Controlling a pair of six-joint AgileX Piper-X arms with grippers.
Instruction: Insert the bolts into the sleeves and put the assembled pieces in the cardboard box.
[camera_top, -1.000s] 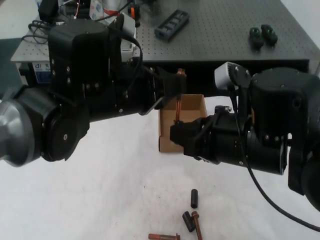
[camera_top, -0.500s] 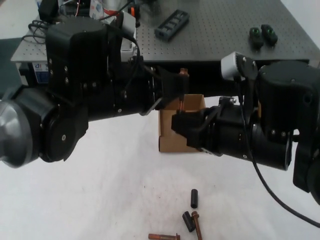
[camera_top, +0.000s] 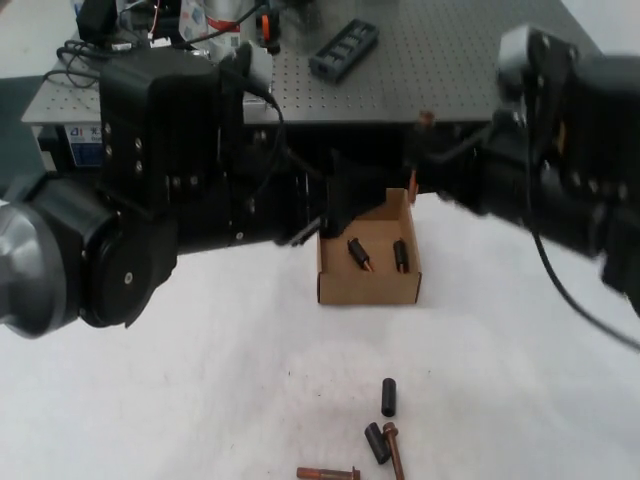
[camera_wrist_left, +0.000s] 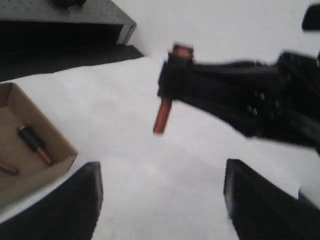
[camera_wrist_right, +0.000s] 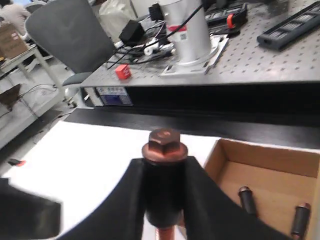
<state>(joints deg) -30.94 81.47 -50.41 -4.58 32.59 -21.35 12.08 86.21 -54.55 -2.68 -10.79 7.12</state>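
My right gripper is shut on a black sleeve with a copper bolt pushed through it. In the high view that gripper holds the piece upright in the air, above the far right corner of the cardboard box. Two assembled pieces lie inside the box. My left gripper is open with nothing between its fingers. It stays over the far left part of the box and faces the held bolt.
Two loose black sleeves and two loose copper bolts lie on the white cloth near the front edge. Behind the box runs a dark perforated bench with a black tray on it.
The right arm has lifted up and to the right, taking the bolt and sleeve with it. The left gripper has let go of the bolt. The box's inside has come into sight.
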